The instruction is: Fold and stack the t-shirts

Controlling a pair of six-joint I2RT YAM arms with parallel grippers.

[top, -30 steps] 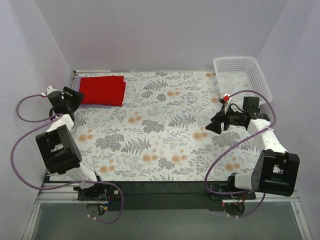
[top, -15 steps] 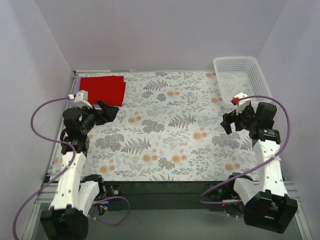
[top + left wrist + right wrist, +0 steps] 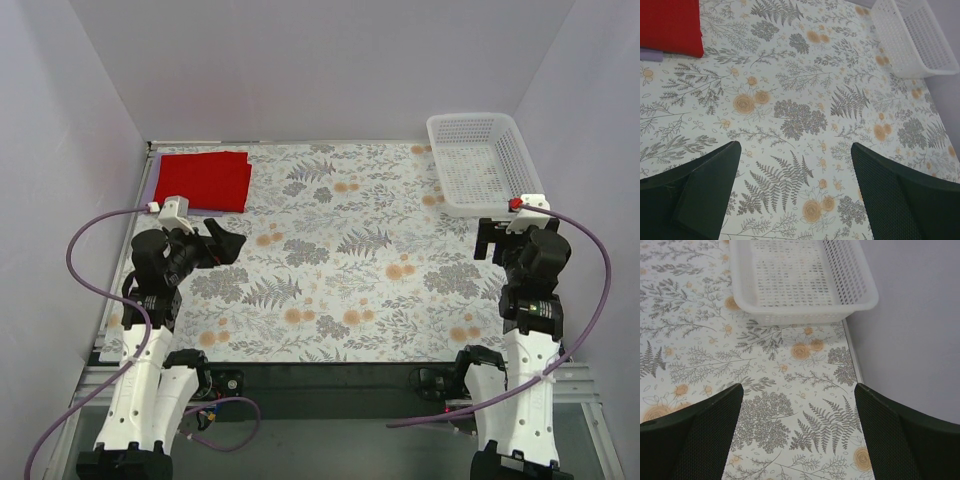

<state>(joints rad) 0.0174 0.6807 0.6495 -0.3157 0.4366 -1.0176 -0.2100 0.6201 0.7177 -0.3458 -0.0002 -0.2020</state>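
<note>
A folded bright red t-shirt [image 3: 205, 181] lies at the table's far left corner, on top of a pale lavender t-shirt [image 3: 152, 185] whose edge shows beneath it. The left wrist view catches the red t-shirt [image 3: 670, 25] and a sliver of the lavender t-shirt [image 3: 651, 54] at top left. My left gripper [image 3: 225, 243] hovers open over the floral cloth, in front of the stack and apart from it. My right gripper [image 3: 492, 240] stands open near the right edge, just in front of the basket. Nothing is between either pair of fingers.
A white lattice basket [image 3: 500, 175] stands empty at the far right corner, also in the right wrist view [image 3: 860, 297] and the left wrist view [image 3: 935, 65]. A floral cloth [image 3: 340, 260] covers the table. Walls close in on the left, back and right.
Both arms have drawn back toward their bases and risen. The left gripper left the stack and swung right; the right gripper moved to the right edge. Both jaws opened wider.
</note>
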